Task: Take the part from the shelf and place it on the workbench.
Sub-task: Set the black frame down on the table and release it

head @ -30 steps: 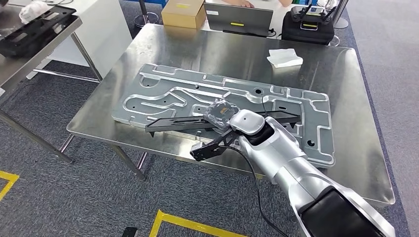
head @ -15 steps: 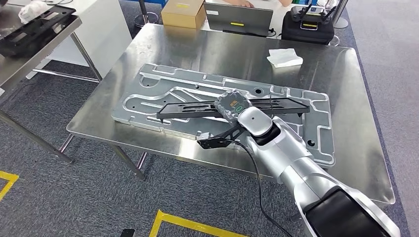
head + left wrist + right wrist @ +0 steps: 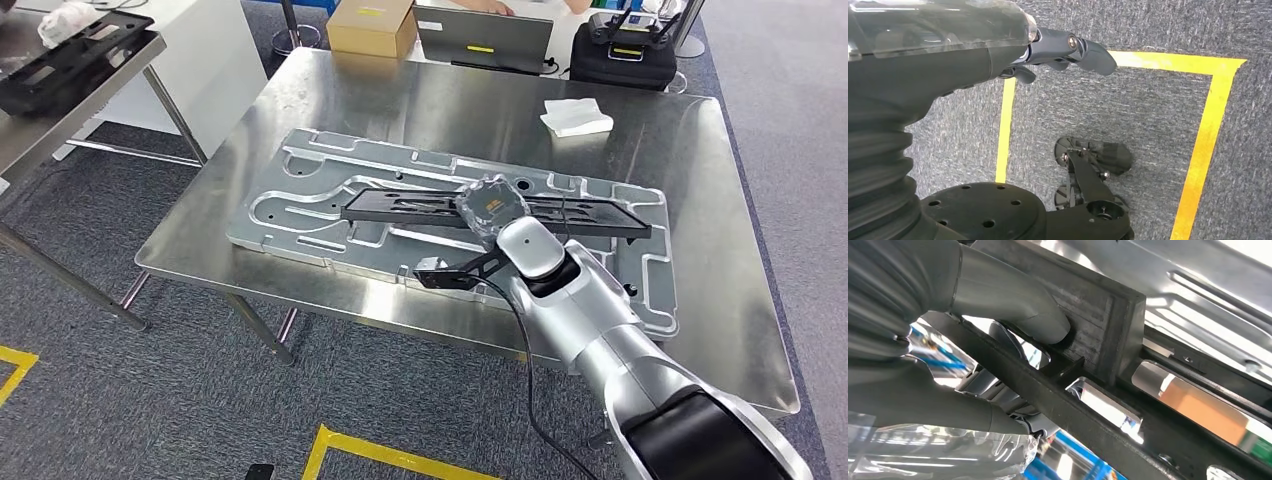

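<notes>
Tabletop, the one steel bench in the middle of the head view, is carrying the biggest thing here: one stamped aluminium panel, lying flat across it from left to right. Over that panel the right hand is holding the part, one long black frame of bars and cut-outs, now running nearly parallel to the panel's far edge. A second ago it was angled, with its left end at the near edge of the panel; it has been swinging round and travelling away from the robot, so the whole of it is now sitting over the panel. That is reading as the carry being nearly over (with lowering and letting go as what remains), though I cannot tell whether the part is already touching the panel.

In the right wrist view the thick thumb is pressing on a black block of the part while darker fingers are wrapping under a bar, so the hand is clamped on it. The left hand is hanging over grey carpet with yellow tape lines, holding nothing, one finger pointing out straight.

Smaller things at the far side: one black carrying case, one laptop, one cardboard box and one folded white cloth.
</notes>
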Controlling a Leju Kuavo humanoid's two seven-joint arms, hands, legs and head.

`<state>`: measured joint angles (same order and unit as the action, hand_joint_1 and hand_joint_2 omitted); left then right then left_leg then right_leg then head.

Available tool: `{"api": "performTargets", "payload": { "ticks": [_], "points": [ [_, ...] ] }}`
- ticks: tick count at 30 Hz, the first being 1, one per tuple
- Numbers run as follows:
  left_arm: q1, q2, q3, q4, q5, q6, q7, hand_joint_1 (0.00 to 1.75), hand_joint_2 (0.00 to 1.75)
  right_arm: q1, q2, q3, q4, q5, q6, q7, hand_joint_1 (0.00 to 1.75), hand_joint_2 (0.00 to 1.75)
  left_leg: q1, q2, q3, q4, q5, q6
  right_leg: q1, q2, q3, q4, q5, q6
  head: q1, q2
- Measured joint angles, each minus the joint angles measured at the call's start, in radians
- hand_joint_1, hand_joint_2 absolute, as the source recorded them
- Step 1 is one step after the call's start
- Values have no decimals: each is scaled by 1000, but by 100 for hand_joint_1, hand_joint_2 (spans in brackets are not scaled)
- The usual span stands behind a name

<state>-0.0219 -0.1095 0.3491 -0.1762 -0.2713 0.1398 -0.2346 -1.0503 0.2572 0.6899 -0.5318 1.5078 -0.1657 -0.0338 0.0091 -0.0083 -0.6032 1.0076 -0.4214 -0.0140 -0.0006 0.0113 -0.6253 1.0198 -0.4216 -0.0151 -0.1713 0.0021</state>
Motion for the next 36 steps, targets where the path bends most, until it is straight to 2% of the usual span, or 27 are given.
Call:
{"api": "performTargets", "payload": {
  "ticks": [6, 11, 12, 13, 15, 16, 17, 23, 27, 30, 33, 36],
  "points": [
    [0, 0, 5, 0, -7, -1, 4, 0, 175, 28, -14, -61, 1, 25, -18, 24, 175, 175, 0, 0, 0, 0, 0, 0, 0, 0, 0, 0, 0, 0, 0, 0],
    [0, 0, 9, 0, -13, -1, 6, 0, 175, 34, -17, -76, 2, 40, -23, 38, 175, 175, 0, 0, 0, 0, 0, 0, 0, 0, 0, 0, 0, 0, 0, 0],
    [0, 0, 11, 0, -14, -1, 7, 0, 131, 36, -17, -80, 3, 42, -24, 41, 131, 131, 0, 0, 0, 0, 0, 0, 0, 0, 0, 0, 0, 0, 0, 0],
    [0, 0, 13, 0, -16, 0, 8, 0, 131, 38, -18, -91, 4, 44, -28, 45, 87, 87, 0, 0, 0, 0, 0, 0, 0, 0, 0, 0, 0, 0, 0, 0],
    [0, 0, 16, 0, -24, -1, 10, 0, 44, 43, -20, -118, 8, 48, -36, 53, 0, 0, 0, 0, 0, 0, 0, 0, 0, 0, 0, 0, 0, 0, 0, 0],
    [0, 0, 17, 0, -27, -2, 9, 0, 44, 44, -21, -130, 10, 49, -39, 54, 0, 0, 0, 0, 0, 0, 0, 0, 0, 0, 0, 0, 0, 0, 0, 0],
    [0, -1, 18, 0, -30, -3, 7, 0, 0, 45, -21, -137, 11, 49, -39, 54, 0, 0, 0, 0, 0, 0, 0, 0, 0, 0, 0, 0, 0, 0, 0, 0],
    [0, -2, 22, 0, -33, 3, 7, 0, 0, 52, -25, -167, 11, 49, -36, 51, 0, 0, 0, 0, 0, 0, 0, 0, 0, 0, 0, 0, 0, 0, 0, 0],
    [0, -2, 23, 0, -33, -3, 8, 0, 0, 61, -25, -196, 2, 11, -43, 26, 0, 175, 0, 0, 0, 0, 0, 0, 0, 0, 0, 0, 0, 0, 0, 0],
    [0, -2, 24, 0, -33, -7, 13, 0, 0, 92, -19, -254, -52, -143, -32, -48, 0, 175, 0, 0, 0, 0, 0, 0, 0, 0, 0, 0, 0, 0, 0, 0],
    [0, -2, 24, 0, -35, -11, 20, 0, 0, 147, 8, -353, -179, -427, 51, -133, 0, 175, 0, 0, 0, 0, 0, 0, 0, 0, 0, 0, 0, 0, 0, 0],
    [0, -2, 25, 0, -37, -13, 25, 0, 0, 201, 36, -425, -352, -648, 141, -138, 0, 175, 0, 0, 0, 0, 0, 0, 0, -1, 0, 0, 0, 0, 0, 0]
  ]
}}
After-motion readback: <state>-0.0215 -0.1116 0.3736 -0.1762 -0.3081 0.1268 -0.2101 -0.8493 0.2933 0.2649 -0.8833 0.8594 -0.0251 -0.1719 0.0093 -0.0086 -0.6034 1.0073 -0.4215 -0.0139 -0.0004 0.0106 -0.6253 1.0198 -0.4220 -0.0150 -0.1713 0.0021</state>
